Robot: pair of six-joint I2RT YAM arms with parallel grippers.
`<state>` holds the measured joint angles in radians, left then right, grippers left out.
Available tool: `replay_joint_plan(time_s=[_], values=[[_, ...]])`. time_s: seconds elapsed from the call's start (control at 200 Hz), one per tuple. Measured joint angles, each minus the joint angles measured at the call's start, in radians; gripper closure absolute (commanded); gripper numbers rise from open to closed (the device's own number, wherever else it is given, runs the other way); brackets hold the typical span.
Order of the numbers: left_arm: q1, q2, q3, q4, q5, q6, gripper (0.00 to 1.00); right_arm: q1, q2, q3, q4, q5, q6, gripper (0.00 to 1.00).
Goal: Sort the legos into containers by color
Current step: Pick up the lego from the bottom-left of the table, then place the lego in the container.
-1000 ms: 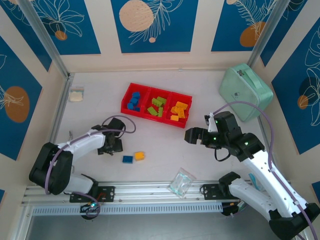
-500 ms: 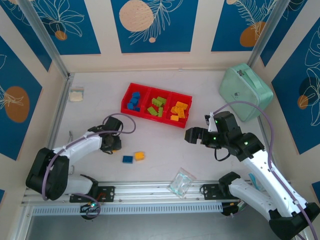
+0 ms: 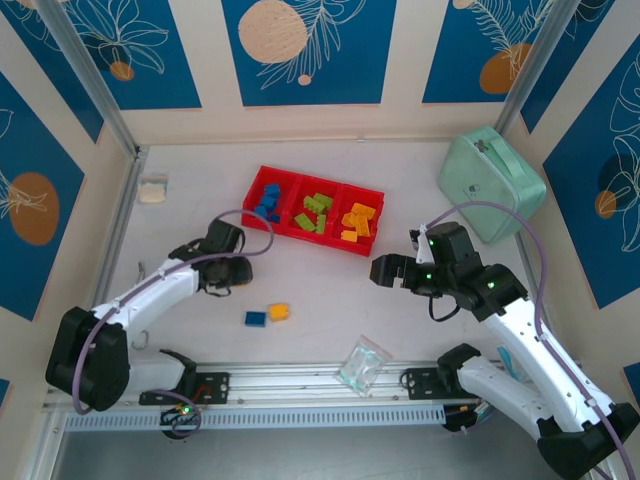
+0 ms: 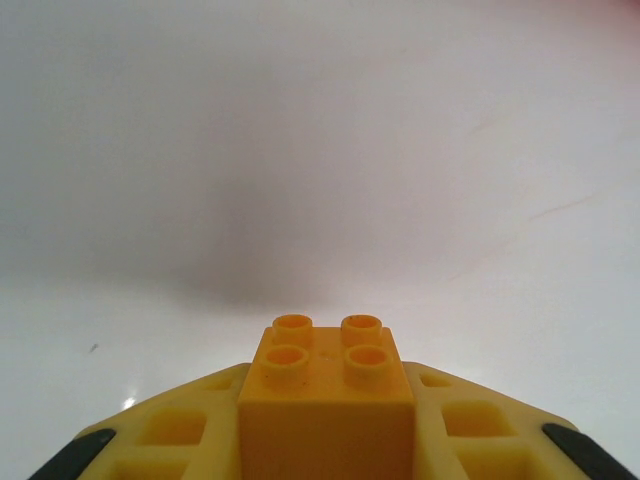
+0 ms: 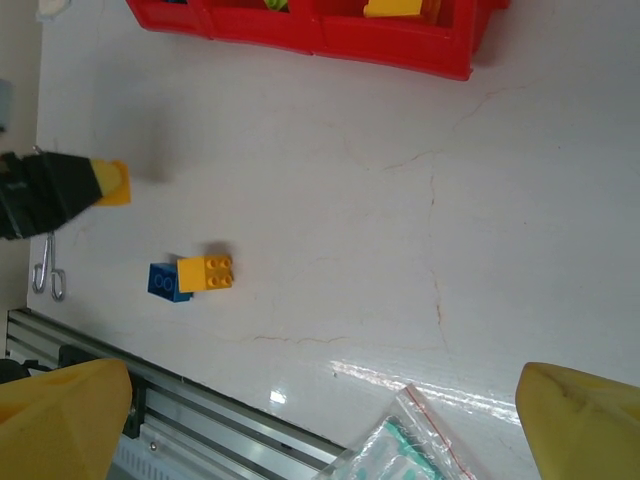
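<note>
Since a second ago the left gripper [image 3: 238,272] has been carried up and rightward, nearer the red tray [image 5: 380,48], where blue, green and yellow bricks are kept in separate compartments. Its jaws are clamped on a yellow brick [image 4: 326,385]. The right gripper [image 3: 383,271] is held spread and empty. A blue brick [image 3: 256,318] and a second yellow brick [image 3: 279,311] are left close together on the table. They are judged light, rigid and smooth, and best pinched across flat opposite sides.

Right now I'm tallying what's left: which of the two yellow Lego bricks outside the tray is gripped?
The yellow brick clamped in the left gripper; the other yellow brick lies on the table beside a blue brick.
</note>
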<state>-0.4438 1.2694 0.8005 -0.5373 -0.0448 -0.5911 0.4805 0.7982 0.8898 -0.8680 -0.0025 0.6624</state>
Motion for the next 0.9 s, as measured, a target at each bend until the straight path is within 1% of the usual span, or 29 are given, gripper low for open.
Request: replay_joint_plan(time_s=[0.08,0.17,0.355,0.595,0.67,0.725,0.9], values=[[-0.023,0.027,0.101,0.013,0.018,-0.006,0.75,0.0,-0.004,0.0,-0.001,0.004,0.0,0.01],[-0.056,0.099,0.224,0.034,0.033,-0.006,0.74,0.0,-0.005,0.0,-0.005,0.006,0.0,0.01],[-0.136,0.348,0.504,0.053,0.052,-0.002,0.74,0.0,-0.019,0.008,-0.031,0.023,0.0,0.01],[-0.213,0.647,0.797,0.061,0.061,0.044,0.74,0.0,-0.076,0.016,-0.076,0.03,0.0,0.01],[-0.228,0.714,0.861,0.061,0.063,0.062,0.74,0.0,-0.082,0.027,-0.097,0.031,-0.001,0.01],[-0.241,0.753,0.901,0.058,0.063,0.08,0.71,0.0,-0.089,0.037,-0.113,0.034,-0.004,0.01],[-0.289,0.838,1.008,0.051,0.06,0.125,0.66,-0.001,-0.109,0.047,-0.133,0.048,-0.008,0.01]])
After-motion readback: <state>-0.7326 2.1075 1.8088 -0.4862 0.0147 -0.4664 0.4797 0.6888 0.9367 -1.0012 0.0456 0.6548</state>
